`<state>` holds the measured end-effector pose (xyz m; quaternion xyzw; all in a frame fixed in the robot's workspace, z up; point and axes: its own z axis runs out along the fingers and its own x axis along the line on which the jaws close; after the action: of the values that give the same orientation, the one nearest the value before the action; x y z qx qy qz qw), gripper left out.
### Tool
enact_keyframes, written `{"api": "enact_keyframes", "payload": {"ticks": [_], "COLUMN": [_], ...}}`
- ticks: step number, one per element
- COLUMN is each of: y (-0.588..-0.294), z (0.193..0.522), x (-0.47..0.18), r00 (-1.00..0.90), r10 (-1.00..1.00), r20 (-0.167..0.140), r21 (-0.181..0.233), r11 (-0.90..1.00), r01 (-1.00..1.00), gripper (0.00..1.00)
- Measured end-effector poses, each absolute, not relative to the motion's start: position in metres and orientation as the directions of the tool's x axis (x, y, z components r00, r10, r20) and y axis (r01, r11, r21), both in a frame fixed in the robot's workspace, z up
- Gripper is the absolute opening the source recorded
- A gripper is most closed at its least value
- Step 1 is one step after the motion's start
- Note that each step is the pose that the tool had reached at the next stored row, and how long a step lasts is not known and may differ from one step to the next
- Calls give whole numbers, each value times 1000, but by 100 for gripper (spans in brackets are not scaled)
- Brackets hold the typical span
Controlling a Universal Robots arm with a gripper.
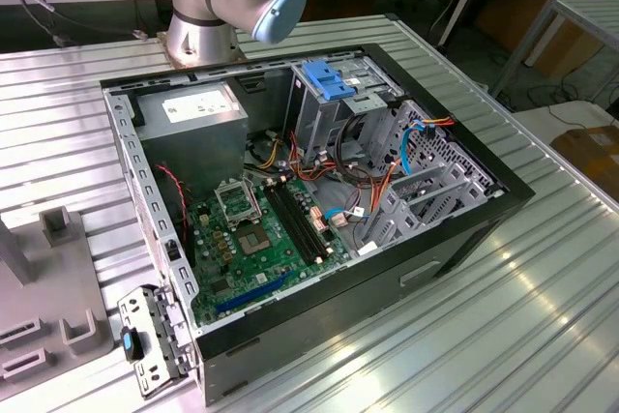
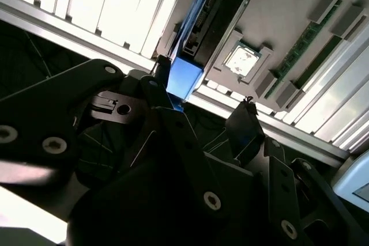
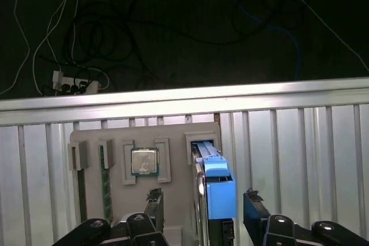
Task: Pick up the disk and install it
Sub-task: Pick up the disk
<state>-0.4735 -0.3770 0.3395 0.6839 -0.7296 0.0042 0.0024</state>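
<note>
Straddling the flat grey metal disk with bright blue plastic carrier rails (image 3: 219, 191) with the black 2-finger gripper (image 3: 202, 195), jaws spread apart and gripping nothing, 1 fingertip (image 3: 153, 195) sitting on each side of the disk. Leaving a gap between each fingertip and the disk in the first wrist view.

Standing the disk on edge in a slot of the pale grey plastic fixture plate (image 3: 115, 136), not yet lifting it. Sharing that plate with a square silver processor chip (image 3: 144, 161) framed just beside the disk's slot, and with 2 green memory sticks (image 3: 105, 182) beyond the chip. Resting the plate on the ribbed aluminium table (image 3: 288, 159).

Showing, in the exterior view, the open black steel computer case (image 1: 455, 239) lying mid-table, with the arm's grey base (image 1: 198, 36) rising at its far side.
</note>
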Motion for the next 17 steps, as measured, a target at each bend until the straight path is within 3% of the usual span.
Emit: {"api": "enact_keyframes", "payload": {"ticks": [17], "y": [-375], "z": [320], "x": [-476], "r00": [-70], "r10": [-997], "r20": [9], "r21": [-3], "r11": [70], "r01": [-998], "gripper": [66]}}
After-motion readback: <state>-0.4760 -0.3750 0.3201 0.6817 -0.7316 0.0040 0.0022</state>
